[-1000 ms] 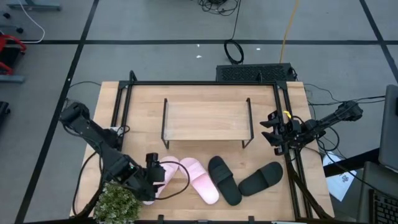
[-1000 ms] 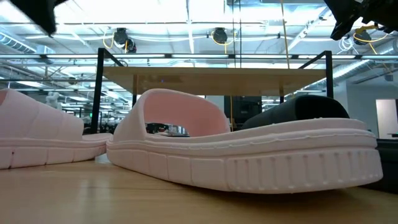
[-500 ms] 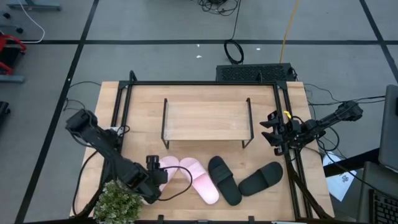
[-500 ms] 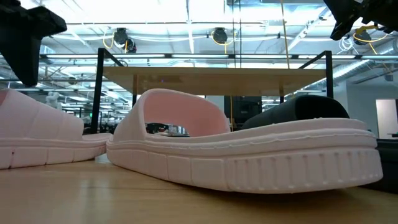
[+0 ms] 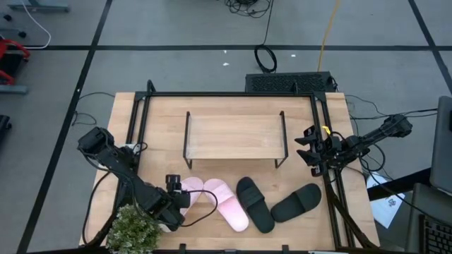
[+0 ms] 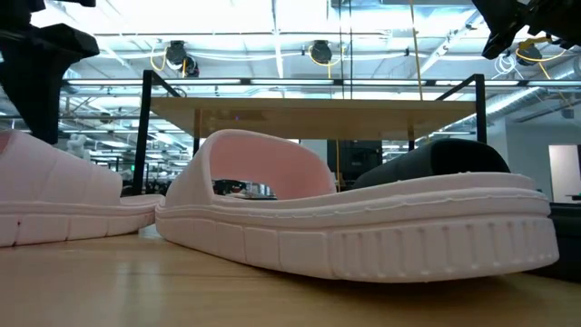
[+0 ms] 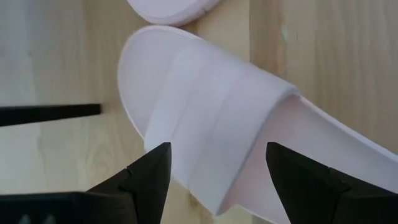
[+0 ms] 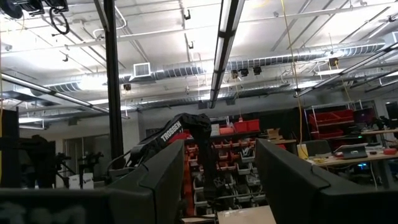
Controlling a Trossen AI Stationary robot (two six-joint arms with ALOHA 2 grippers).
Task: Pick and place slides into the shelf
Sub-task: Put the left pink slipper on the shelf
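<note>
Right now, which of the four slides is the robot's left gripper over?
The leftmost pink slide: the open left gripper straddles its strap; the other three lie further right.

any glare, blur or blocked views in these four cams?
High view: even light, sharp, the shelf shows clearly. Low view: a pink slide fills the frame close up, ceiling lights glare behind it. Left wrist view: the other pink slide is soft and washed out between the left gripper's open fingers. Right wrist view: bright ceiling strips, dark silhouetted fingers.
</note>
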